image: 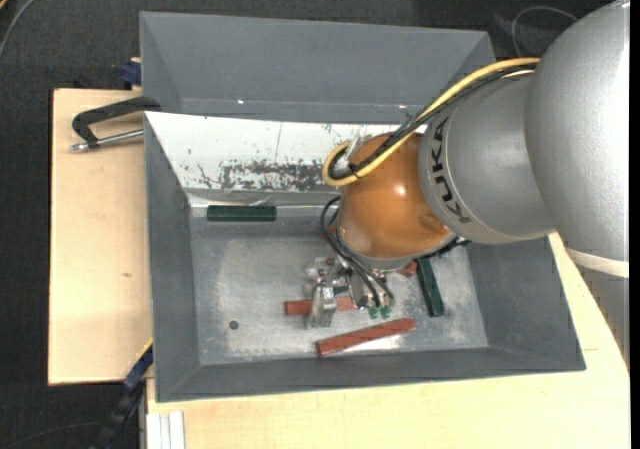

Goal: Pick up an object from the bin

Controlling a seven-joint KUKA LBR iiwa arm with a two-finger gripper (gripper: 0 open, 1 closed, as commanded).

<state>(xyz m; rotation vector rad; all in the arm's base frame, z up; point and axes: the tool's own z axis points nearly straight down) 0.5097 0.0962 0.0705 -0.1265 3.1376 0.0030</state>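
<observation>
Down in the bin (170,267) we go, and the arm (520,157) is reaching in from the right side, its big silver body covering the bin's right rim. The rounded orange cover (385,202) at the wrist sits over the middle of the floor, with a yellow cable (470,82) looping up along it. Below that cover, the end effector (330,299) is low over the floor, a little toward the near wall and close to the centre. Open or closed? Cannot tell from here, the metal parts bunch together and hide the answer. Right at it lies a small red strip (297,308), flat on the floor, its left end poking out toward the left wall while the rest runs in underneath the end effector; contact or a gap, I cannot say. Just nearer the front wall, a long red bar (365,337) lies flat and slightly slanted, close to the end effector but apart from it. Off to the right, a dark green stick (431,289) lies beside the cover, pointing roughly from the far wall to the near wall. Well apart from all this, a dark green bar (241,214) rests along the foot of the far wall, toward the left. The rest of the left half of the floor is bare metal apart from one dark speck (233,326).
</observation>
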